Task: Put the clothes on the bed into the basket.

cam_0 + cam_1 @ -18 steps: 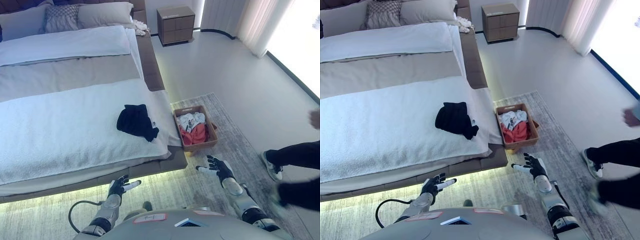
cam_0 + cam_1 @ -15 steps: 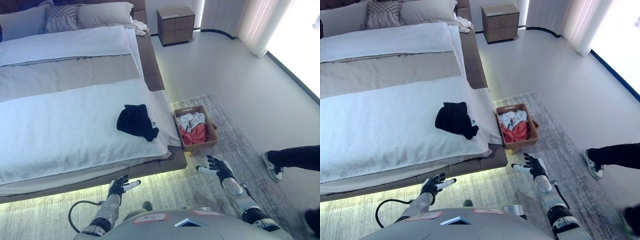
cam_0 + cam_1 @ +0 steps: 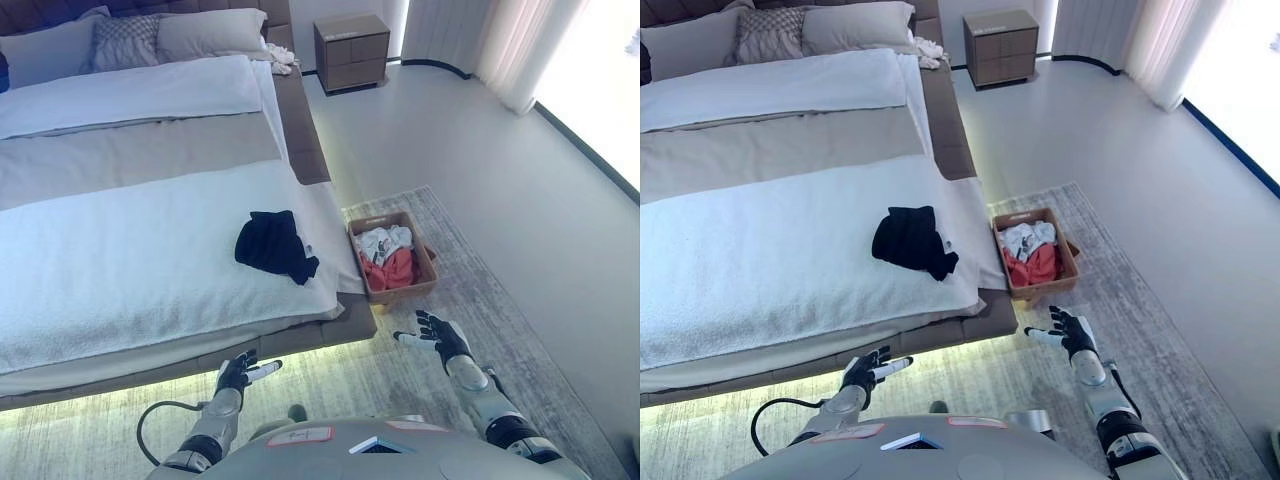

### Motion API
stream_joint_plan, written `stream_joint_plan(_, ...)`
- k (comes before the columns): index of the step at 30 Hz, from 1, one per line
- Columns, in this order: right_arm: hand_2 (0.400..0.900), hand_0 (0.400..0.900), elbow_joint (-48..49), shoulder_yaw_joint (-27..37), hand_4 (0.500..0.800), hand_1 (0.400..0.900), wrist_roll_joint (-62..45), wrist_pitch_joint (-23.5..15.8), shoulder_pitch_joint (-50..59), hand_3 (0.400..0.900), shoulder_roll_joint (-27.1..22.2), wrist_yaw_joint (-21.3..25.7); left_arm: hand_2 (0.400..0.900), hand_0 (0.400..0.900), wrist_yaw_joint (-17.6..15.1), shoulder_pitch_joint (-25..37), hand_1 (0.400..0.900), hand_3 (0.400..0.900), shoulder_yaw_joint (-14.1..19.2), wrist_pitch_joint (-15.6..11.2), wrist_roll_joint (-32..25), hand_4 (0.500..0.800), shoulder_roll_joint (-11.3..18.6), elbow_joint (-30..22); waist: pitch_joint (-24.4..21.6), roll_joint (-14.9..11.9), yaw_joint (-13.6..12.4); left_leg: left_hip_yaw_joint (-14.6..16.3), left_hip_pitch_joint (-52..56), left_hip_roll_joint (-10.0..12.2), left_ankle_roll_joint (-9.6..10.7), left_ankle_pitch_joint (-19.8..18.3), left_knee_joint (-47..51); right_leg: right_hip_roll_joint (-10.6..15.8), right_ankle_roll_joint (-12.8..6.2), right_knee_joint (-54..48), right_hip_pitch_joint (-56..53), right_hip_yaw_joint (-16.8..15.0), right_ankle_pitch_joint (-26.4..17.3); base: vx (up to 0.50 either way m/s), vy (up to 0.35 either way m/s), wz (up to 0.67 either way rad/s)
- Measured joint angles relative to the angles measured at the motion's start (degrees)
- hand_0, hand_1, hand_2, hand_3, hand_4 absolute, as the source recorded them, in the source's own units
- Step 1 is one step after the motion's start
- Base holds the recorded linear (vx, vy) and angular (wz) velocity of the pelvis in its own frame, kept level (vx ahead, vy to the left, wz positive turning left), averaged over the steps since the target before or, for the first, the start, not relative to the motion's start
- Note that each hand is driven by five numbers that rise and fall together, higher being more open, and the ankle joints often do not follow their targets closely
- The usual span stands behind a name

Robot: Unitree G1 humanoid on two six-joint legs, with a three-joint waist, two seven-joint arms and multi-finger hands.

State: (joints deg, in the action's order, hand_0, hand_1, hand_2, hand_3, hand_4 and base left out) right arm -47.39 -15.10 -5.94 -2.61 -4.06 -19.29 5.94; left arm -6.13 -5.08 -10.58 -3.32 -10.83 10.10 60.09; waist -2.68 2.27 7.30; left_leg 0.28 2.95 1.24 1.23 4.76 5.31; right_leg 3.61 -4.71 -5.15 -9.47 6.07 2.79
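Right hand (image 3: pixel 437 336) low over the rug (image 3: pixel 480 300), just near of the basket (image 3: pixel 428 268), fingers spread wide, holding nothing. Left hand (image 3: pixel 240 373) also low, off the near edge of the bed (image 3: pixel 120 270), fingers loosely extended, empty. Neither hand touches anything.

Step in hand, as I read it: the reach for the next garment has not started; both hands are free and well short of the cloth.

Black garment (image 3: pixel 274 244) lies on the white cover near the bed's right edge, a bit left and far of the basket, apart from both hands. It's crumpled in a soft heap, with a darker tail hanging toward the near right; looks limp and light, likely to bunch and drape when lifted. A small pale bit sits at its right side, too small to tell what.

Basket is a brown open box on the rug, beside the bed's near right corner, already holding red clothes (image 3: pixel 388 268) and white clothes (image 3: pixel 385 239), with room on top.

Next move probably calls for leaning in over the bed and closing one hand, likely the right, on the heap's bulk so no tail drags, then carrying it right and down to the basket.

A small white cloth (image 3: pixel 281 55) also lies at the far right of the bed by the pillows (image 3: pixel 205 31), far out of reach from here.
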Motion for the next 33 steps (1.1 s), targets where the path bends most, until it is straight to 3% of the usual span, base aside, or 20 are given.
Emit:
stream_joint_plan(8,0.9,0.9,0.2,1.9,0.8,0.9,0.0,-0.1,0.0,0.9,-1.2,0.2,0.9,0.9,0.0,0.0,0.9,0.9,0.0,0.0,0.0,0.8,0.0,0.0,0.6,1.1,0.0,-0.1,-0.6,0.7,0.2,0.1,-0.6,-0.8,-0.19,0.0,0.6,-0.2,0.1,-0.01,-0.096,0.05)
stream_joint_plan(14,0.9,0.9,0.3,2.0,0.8,0.9,0.0,-0.3,0.1,0.9,-2.8,0.6,0.9,0.9,-0.4,0.8,0.9,0.9,0.4,-0.1,-0.3,0.8,-0.1,0.0,3.0,1.6,-1.3,-0.7,-2.9,1.5,1.7,1.2,-2.6,-1.8,0.06,0.0,1.8,0.1,0.0,-0.03,-0.106,0.1)
stream_joint_plan(15,0.9,0.9,0.3,2.0,0.8,0.9,0.0,-0.4,0.1,0.9,-2.8,0.9,0.9,0.9,-0.7,1.5,0.9,0.9,0.4,-0.2,-0.3,0.8,-0.1,0.1,4.0,1.2,-1.4,-1.1,-4.3,1.5,2.4,1.6,-4.6,-1.9,0.59,0.0,1.9,0.3,0.3,-0.04,-0.073,0.25)
stream_joint_plan(18,0.9,0.9,0.3,2.4,0.8,0.9,0.0,-0.4,0.5,0.9,-2.8,1.3,0.9,0.9,-1.0,4.0,0.9,0.9,0.9,-0.3,-0.4,0.8,-0.1,0.2,7.5,-1.4,-2.8,-2.6,-8.4,0.2,7.4,5.4,-10.4,-0.6,2.85,0.0,2.1,1.6,-0.2,0.0,-0.027,0.15)
stream_joint_plan(19,0.9,0.9,0.3,2.5,0.8,0.9,0.0,-0.4,0.6,0.9,-2.8,1.3,0.9,0.9,-1.0,4.3,0.9,0.9,0.9,-0.3,-0.8,0.8,-0.1,0.2,8.2,-2.2,-2.8,-3.3,-9.6,-0.5,7.7,6.6,-11.9,-0.1,3.41,-0.1,2.1,2.2,-0.5,0.05,0.013,0.09)
stream_joint_plan(21,0.9,0.9,0.3,3.2,0.8,0.9,-0.1,-0.5,0.8,0.9,-3.0,1.7,0.9,0.9,-0.9,4.1,0.9,0.9,0.9,-0.4,-1.0,0.8,-0.2,0.2,9.0,-2.6,-3.0,-3.0,-12.0,-0.7,7.4,6.6,-14.3,0.0,4.83,0.0,1.8,3.2,-0.3,0.09,0.026,0.04)
stream_joint_plan(23,0.9,0.9,0.2,4.4,0.8,0.9,-0.2,-0.5,1.3,0.9,-3.1,2.6,0.9,0.9,-1.0,3.9,0.9,0.9,0.9,-0.3,-1.3,0.8,-0.2,0.3,9.2,-2.4,-3.4,-2.8,-12.4,-0.6,5.6,5.1,-13.6,0.1,6.14,0.2,2.1,3.3,-0.5,0.14,0.061,-0.01)
stream_joint_plan(26,0.9,0.9,0.3,4.8,0.8,0.9,-1.1,-0.6,2.3,0.9,-3.4,2.6,0.9,0.9,-1.4,4.1,0.9,0.9,0.9,-0.4,-1.5,0.8,-0.2,0.3,9.3,-1.9,-3.4,-2.9,-12.7,-0.4,4.7,4.3,-9.5,0.2,6.58,0.2,2.5,3.3,-0.3,0.17,0.112,-0.11)
stream_joint_plan(28,0.9,0.9,0.3,4.8,0.8,0.9,-1.7,-0.6,3.6,0.9,-3.4,2.7,0.9,0.9,-2.0,4.9,0.9,0.9,0.9,-0.5,-2.9,0.8,-0.2,0.4,10.1,-1.9,-3.8,-3.0,-14.4,-0.1,4.7,4.4,-4.3,0.2,6.5,0.2,2.8,3.1,-0.3,0.22,0.161,-0.32)
stream_joint_plan(31,0.9,0.9,0.4,4.7,0.8,0.9,-2.4,-0.7,4.9,0.9,-2.9,3.4,0.9,0.9,-2.7,5.0,0.9,0.9,0.8,-0.5,-3.6,0.8,-0.7,0.3,10.4,-1.1,-5.0,-2.2,-17.8,1.6,4.8,4.4,-0.3,0.2,4.42,-0.1,2.3,1.5,1.3,0.31,0.234,-0.54)
stream_joint_plan(33,0.9,0.9,1.4,4.6,0.8,0.9,-2.6,-0.7,5.0,0.9,-3.2,3.6,0.9,0.9,-3.2,4.6,0.9,0.9,0.8,-0.5,-3.6,0.8,-1.5,0.4,10.0,0.7,-6.2,1.0,-17.6,4.0,4.7,4.2,-1.5,0.1,2.24,-0.1,1.5,-1.2,2.9,0.48,0.349,-0.5)
